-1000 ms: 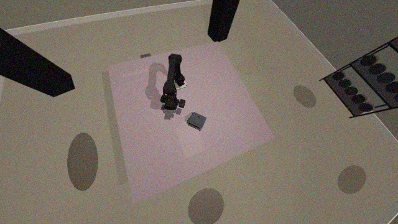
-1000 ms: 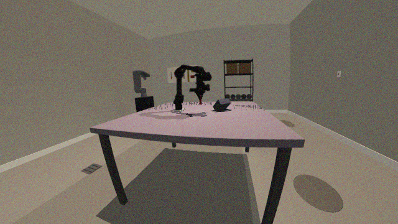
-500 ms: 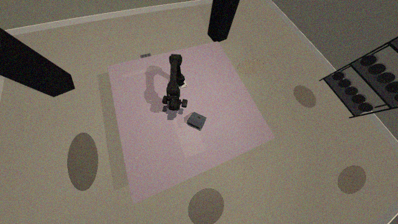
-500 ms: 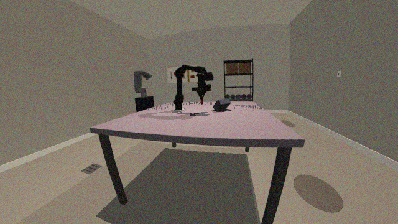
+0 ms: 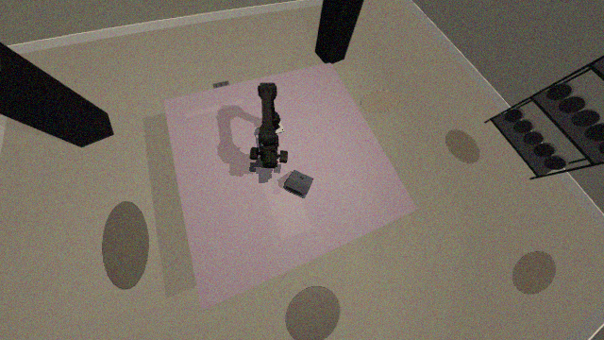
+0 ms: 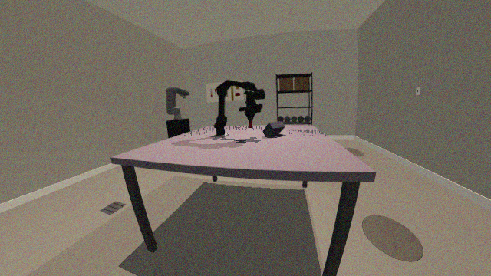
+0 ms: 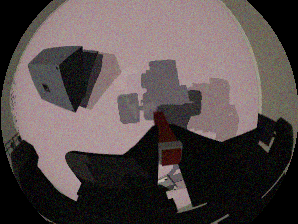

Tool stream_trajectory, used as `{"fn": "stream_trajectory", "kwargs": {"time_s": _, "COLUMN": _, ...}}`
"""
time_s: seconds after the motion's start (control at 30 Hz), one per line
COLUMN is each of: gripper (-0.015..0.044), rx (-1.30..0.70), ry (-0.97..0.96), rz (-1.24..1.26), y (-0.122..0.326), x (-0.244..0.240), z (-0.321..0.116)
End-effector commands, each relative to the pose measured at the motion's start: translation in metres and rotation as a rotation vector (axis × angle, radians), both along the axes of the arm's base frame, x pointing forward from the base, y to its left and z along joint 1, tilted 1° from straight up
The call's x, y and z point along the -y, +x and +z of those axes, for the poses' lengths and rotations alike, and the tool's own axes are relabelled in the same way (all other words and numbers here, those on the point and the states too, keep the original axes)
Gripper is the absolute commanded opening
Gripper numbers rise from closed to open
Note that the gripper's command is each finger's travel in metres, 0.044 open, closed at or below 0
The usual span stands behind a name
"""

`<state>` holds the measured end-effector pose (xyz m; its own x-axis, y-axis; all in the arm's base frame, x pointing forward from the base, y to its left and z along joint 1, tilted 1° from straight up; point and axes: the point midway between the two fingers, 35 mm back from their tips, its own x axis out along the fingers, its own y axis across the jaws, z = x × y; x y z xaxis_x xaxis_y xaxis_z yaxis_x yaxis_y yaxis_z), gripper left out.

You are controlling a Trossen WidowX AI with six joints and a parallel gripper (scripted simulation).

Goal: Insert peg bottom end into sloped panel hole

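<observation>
My gripper (image 5: 268, 162) (image 6: 250, 119) (image 7: 162, 129) is shut on the red peg (image 6: 250, 125) (image 7: 170, 155). The peg looks flat-sided with a squarish end and a grey band; it hangs roughly upright, raised above the table. Its lower end points down between the fingertips; the top view does not show it. The grey block with the sloped panel (image 5: 298, 183) (image 6: 274, 129) (image 7: 45, 72) stands on the table, apart from the peg, at the upper left in the wrist view. A small dark hole (image 7: 46, 87) shows in its face and looks roughly four-sided.
The pink table (image 5: 359, 184) (image 6: 268, 157) carries the arm and the block. A small white piece (image 5: 280, 128) lies by the arm. The arm's shadow falls on the table beneath the gripper. A black shelf rack (image 6: 294, 92) stands far behind the table.
</observation>
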<state>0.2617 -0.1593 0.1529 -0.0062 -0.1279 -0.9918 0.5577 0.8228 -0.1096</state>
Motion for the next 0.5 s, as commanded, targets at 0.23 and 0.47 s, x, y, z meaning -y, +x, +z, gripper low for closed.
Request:
{"fn": "stream_trajectory", "kwargs": {"time_s": 0.23, "gripper": 0.0000, "rx": -0.010, "ry": -0.041, "rz": 0.078, "y": 0.010, "x": -0.007, "z": 0.002}}
{"fn": "stream_trajectory", "kwargs": {"time_s": 0.47, "gripper": 0.0000, "rx": -0.017, "ry": -0.065, "rz": 0.125, "y": 0.015, "x": -0.013, "z": 0.002}}
